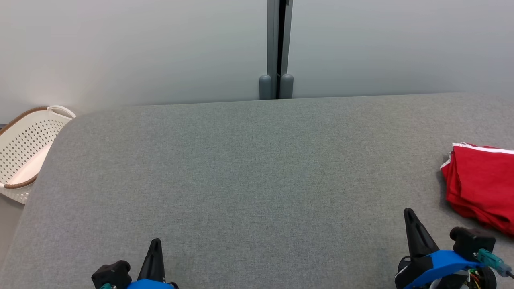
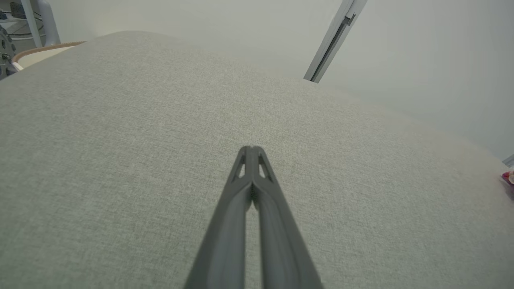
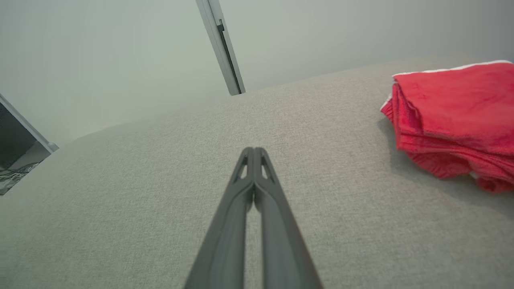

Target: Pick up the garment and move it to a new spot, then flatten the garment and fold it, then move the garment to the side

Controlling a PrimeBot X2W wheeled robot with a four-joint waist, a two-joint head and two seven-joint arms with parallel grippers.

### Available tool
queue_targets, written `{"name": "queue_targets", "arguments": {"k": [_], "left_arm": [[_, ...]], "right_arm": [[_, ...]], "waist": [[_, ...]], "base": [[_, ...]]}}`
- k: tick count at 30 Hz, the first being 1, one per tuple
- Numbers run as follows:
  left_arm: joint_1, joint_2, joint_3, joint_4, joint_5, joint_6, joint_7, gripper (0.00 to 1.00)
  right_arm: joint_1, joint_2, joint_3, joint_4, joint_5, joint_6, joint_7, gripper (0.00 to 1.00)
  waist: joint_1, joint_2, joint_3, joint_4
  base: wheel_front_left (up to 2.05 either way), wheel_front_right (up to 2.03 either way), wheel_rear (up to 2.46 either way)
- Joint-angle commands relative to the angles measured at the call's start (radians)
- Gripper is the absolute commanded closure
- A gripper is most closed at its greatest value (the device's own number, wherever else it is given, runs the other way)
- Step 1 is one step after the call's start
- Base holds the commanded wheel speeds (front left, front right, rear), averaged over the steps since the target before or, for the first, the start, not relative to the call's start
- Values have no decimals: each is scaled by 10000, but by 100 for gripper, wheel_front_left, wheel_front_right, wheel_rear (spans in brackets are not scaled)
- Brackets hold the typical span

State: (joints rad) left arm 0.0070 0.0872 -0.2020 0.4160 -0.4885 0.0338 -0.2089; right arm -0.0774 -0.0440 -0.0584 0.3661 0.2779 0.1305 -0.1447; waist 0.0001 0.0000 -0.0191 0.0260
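Nearest, at the near edge of the grey fabric-covered table (image 1: 241, 168), both grippers sit low with their dark fingers pointing away across the cloth. The left gripper (image 1: 155, 245) is toward the near left corner, and its wrist view shows the two fingers (image 2: 235, 208) pressed together at the tips with nothing between them. The right gripper (image 1: 409, 214) is toward the near right corner, with its fingers (image 3: 237, 208) also closed tip to tip and holding nothing. Just beyond the right gripper and to its right lies the red garment (image 1: 482, 180), a folded stack with a thin white trim along its far edge. It rests flat against the table's right edge, near that gripper but apart from it. The middle of the table is bare grey weave out to its rounded far edge. Past the far left corner, off the table, stands a white perforated laundry basket (image 1: 24, 156) with a brown rim. Behind everything rises a pale grey partition wall (image 1: 140, 48), split by a darker upright post (image 1: 277, 48) that meets the middle of the table's far edge.
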Motion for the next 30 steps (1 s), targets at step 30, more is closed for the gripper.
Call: {"name": "queue_targets", "arguments": {"k": [30], "left_arm": [[-650,-139,1247,-795,-4294,-653,1213,100]], "right_arm": [[-225,-52,-205,-643,5133,3,956,100]], "waist": [[0,0,58,-70]], "base": [[0,0,0]]}}
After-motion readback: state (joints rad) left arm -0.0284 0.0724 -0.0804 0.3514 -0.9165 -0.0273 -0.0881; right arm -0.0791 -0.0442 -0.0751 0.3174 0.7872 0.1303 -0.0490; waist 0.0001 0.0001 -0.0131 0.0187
